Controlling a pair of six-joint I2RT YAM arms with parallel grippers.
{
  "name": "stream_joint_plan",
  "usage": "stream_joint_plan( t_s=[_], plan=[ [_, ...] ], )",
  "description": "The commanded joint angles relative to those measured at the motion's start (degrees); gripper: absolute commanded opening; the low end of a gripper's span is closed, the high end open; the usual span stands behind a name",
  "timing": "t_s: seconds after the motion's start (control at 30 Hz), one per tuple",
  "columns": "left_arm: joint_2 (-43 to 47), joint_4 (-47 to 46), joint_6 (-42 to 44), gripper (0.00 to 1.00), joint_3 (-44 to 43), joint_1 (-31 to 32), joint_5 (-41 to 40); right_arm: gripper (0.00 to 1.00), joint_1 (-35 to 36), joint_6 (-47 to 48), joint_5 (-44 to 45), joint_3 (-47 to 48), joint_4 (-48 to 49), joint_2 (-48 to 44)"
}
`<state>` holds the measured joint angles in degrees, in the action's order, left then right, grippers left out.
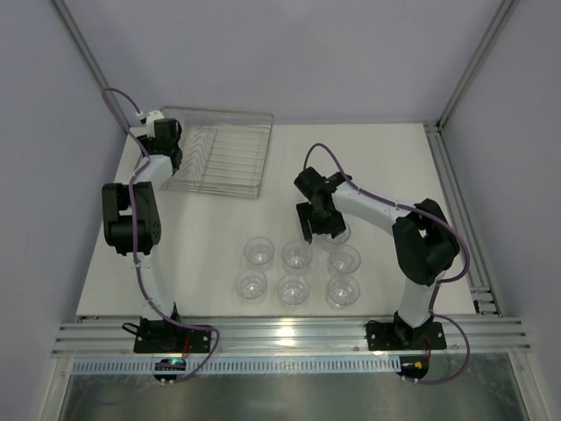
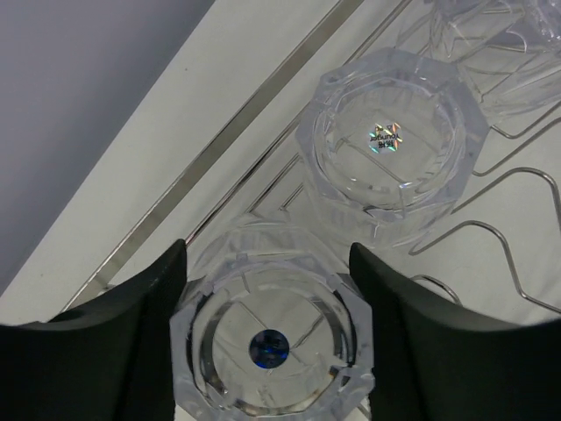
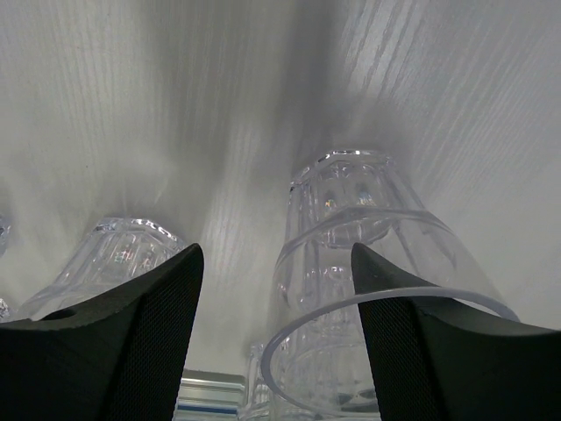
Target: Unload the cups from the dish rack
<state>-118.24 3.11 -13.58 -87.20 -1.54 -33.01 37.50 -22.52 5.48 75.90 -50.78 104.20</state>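
On the left, in the dish rack (image 1: pixel 219 162), the left gripper (image 2: pixel 267 254) brackets an inverted cup (image 2: pixel 272 351); whether its fingers clamp it cannot be told. The plastic is probably light, slick and brittle, so grip gently across the faceted wall. The right gripper (image 3: pixel 274 254), fingers released, is over an upright cup (image 3: pixel 368 228) on the table (image 1: pixel 202 254).

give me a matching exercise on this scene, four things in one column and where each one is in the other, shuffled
Things
1. left gripper
2. right gripper
3. dish rack
4. cup with the silvery sticker

Places
a. above the upright cups on the table
b. silvery wire, at the table's far left corner
c. one finger on each side of the blue-dotted cup
d. base up in the rack, no gripper around it

Pairs: 1-c, 2-a, 3-b, 4-d
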Motion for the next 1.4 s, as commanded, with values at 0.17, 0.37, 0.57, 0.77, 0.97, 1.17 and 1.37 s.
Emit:
stream_joint_plan(
  t_s=[0.17, 0.37, 0.57, 0.77, 0.97, 1.17, 1.37],
  plan=[
    [7.7, 4.6, -3.0, 0.00, 1.2, -0.1, -0.8, 0.72, 0.2, 0.2, 1.1, 5.2, -1.7, 0.2],
    [13.4, 8.7, -3.9, 0.00, 1.5, 0.0, -0.6, 0.72, 0.2, -0.5, 0.2, 6.8, -1.5, -2.5],
    [22.2, 12.9, -7.3, 0.00, 2.1, -0.1, 6.8, 0.73, 0.0, -1.4, -3.2, 10.1, -0.5, -6.0],
    [31.8, 15.6, -14.9, 0.00, 8.8, -0.1, 36.8, 0.77, -2.1, -4.4, -18.9, 7.3, 11.2, -14.0],
    [35.1, -11.4, -40.9, 0.00, 25.7, 0.4, 73.7, 0.78, -5.9, -15.3, -37.3, -5.2, 34.8, -20.9],
    [33.6, -48.9, -74.0, 0.00, 42.6, 5.2, 84.7, 0.78, -6.7, -20.4, -41.5, -11.2, 44.0, -22.9],
    [32.2, -57.8, -80.3, 0.00, 44.7, 12.1, 84.8, 0.78, -6.9, -22.8, -42.8, -12.4, 48.0, -22.5]
  ],
)
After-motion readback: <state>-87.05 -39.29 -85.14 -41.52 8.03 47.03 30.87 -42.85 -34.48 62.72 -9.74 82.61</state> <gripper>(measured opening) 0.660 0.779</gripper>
